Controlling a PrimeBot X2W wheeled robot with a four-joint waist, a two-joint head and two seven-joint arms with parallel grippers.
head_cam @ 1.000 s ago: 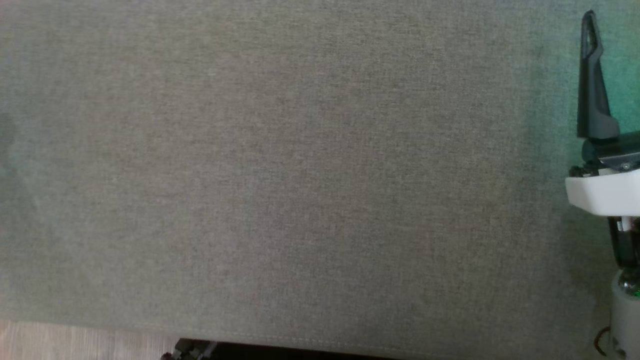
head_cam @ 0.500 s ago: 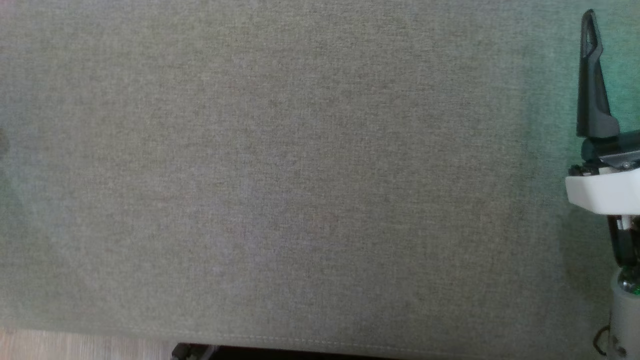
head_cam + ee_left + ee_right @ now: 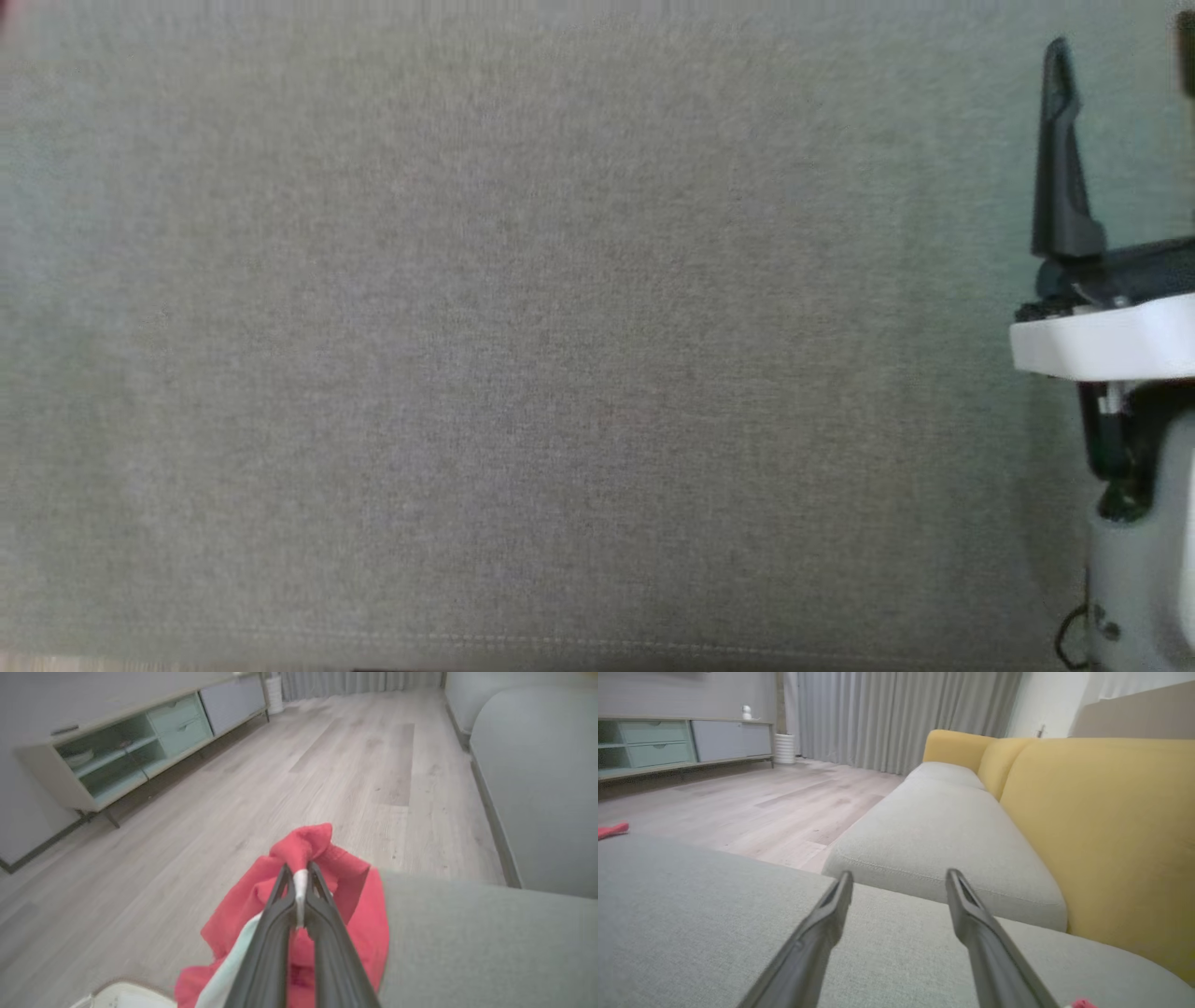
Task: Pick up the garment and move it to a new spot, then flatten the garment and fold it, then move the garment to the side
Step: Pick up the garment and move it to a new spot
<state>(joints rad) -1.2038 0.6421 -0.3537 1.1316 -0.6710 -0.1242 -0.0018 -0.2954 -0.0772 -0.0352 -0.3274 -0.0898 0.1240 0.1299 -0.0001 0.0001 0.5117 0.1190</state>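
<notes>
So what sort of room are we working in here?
Most likely a home living room: a yellow-backed sofa with grey seat cushions, a low cabinet along the wall, floor-length grey curtains and a wood-plank floor.

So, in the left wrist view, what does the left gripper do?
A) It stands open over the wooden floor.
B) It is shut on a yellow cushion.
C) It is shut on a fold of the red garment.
C: the left gripper has its two dark fingers pressed together on a bunched fold of the red garment.
</notes>
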